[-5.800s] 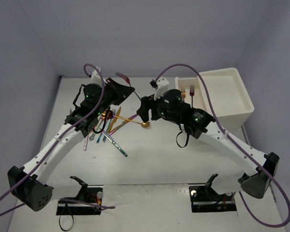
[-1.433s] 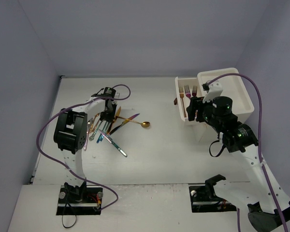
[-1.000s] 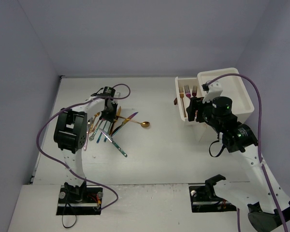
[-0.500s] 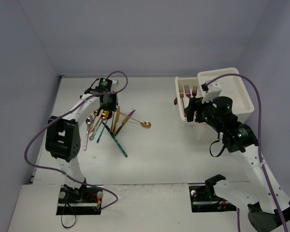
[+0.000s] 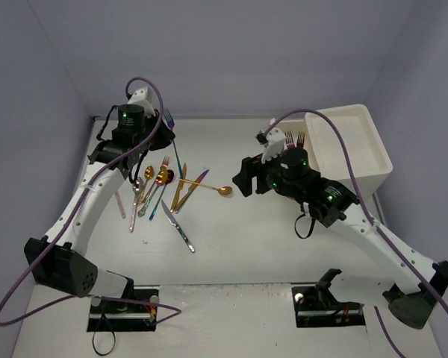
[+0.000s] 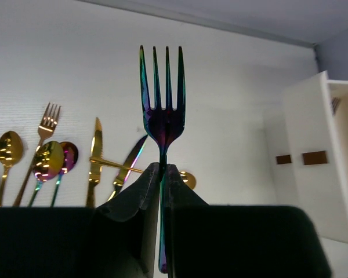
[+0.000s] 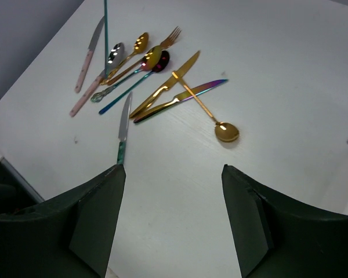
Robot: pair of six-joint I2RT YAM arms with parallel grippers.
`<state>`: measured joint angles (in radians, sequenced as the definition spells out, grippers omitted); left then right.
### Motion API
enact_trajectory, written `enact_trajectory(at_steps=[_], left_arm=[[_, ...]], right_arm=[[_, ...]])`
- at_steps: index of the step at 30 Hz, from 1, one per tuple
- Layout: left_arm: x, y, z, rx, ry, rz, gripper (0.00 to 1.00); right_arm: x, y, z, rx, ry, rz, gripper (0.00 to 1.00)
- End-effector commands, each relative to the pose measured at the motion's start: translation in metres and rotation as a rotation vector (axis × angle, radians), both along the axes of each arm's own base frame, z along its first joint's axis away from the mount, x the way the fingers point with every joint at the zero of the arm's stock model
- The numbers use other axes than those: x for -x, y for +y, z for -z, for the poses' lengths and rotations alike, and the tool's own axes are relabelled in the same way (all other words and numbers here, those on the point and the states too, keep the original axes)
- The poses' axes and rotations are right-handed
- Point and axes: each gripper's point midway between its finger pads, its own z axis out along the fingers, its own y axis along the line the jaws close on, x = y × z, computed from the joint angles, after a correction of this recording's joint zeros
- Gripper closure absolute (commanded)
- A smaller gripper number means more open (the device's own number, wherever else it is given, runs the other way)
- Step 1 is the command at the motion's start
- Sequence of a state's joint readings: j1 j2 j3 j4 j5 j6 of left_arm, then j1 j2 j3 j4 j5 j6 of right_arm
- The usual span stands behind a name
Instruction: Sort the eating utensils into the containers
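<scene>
Fork [image 6: 164, 124] glossy iridescent metal; table [image 6: 232, 116] matt white.

Utensils [image 5: 163, 177] lie heaped on the table's [image 5: 239, 239] left half, a fork [image 6: 162, 121] above them. The drawer unit [image 5: 351, 145] stands at the far right corner, forks [image 5: 292, 138] just left of it.

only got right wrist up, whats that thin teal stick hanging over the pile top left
observer: it's the handle of an iridescent fork, pinched upright with its tines up in the left gripper.
operator: any forks in the drawer
observer: yes, the top view shows fork tines in the drawer beside the drawer unit, partly hidden by the right arm.
operator: and where am i
observer: the top view puts the right gripper, open, just right of the gold spoon, between the pile and the drawer unit.
</scene>
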<state>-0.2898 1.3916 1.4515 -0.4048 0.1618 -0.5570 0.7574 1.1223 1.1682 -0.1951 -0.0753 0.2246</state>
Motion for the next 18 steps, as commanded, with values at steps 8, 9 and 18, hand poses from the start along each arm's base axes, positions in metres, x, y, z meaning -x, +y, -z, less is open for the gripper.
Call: enact_trajectory(at_steps=[8,9,18], left_arm=[[0.066,-0.044,-0.083,0.389,-0.154,0.051,1.0],[0.069,-0.047,-0.08,0.398,-0.146,0.053,1.0],[0.097,-0.065,-0.078,0.474,-0.13,0.107,1.0]], right_arm=[[0.012,0.102,-0.061,-0.168,-0.148,-0.103,0.35],[0.014,0.108,-0.062,-0.167,-0.151,-0.111,0.35],[0.006,0.126,-0.053,-0.12,-0.167,-0.085,0.41]])
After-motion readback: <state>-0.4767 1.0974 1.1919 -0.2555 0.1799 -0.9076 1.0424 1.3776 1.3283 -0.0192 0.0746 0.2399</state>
